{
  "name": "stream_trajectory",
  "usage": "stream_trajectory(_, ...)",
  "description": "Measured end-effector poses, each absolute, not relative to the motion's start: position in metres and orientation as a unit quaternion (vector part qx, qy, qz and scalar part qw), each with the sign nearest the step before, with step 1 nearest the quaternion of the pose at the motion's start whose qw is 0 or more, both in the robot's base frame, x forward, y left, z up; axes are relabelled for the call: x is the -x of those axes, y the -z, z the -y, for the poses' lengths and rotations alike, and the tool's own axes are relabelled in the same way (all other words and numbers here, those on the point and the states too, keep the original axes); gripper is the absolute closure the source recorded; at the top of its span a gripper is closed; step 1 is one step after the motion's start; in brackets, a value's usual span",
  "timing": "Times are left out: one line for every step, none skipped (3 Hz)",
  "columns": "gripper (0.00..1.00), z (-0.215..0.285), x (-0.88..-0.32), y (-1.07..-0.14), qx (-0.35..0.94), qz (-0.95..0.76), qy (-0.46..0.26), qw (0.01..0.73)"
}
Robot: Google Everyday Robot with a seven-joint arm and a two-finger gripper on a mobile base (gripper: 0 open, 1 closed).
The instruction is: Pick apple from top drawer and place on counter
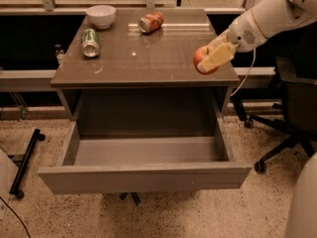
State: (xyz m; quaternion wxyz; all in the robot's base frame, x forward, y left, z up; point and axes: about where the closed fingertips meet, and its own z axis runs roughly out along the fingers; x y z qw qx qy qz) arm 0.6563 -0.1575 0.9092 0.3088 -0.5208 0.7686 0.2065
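My gripper is shut on the red-orange apple and holds it over the front right corner of the counter, just above the surface. The white arm reaches in from the upper right. The top drawer is pulled wide open below, and its smooth grey inside shows nothing in it.
A white bowl stands at the counter's back left. A green can lies in front of it and a red-orange soda can lies at the back middle. A black office chair stands to the right of the cabinet.
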Motion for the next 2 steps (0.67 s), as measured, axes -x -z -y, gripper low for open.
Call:
stream_trajectory(1.00,0.165,-0.693,-0.917,0.456,-0.800,-0.195,0.339)
stream_trajectory(1.00,0.160,-0.723,-0.903,0.400,-0.823,-0.203,0.350)
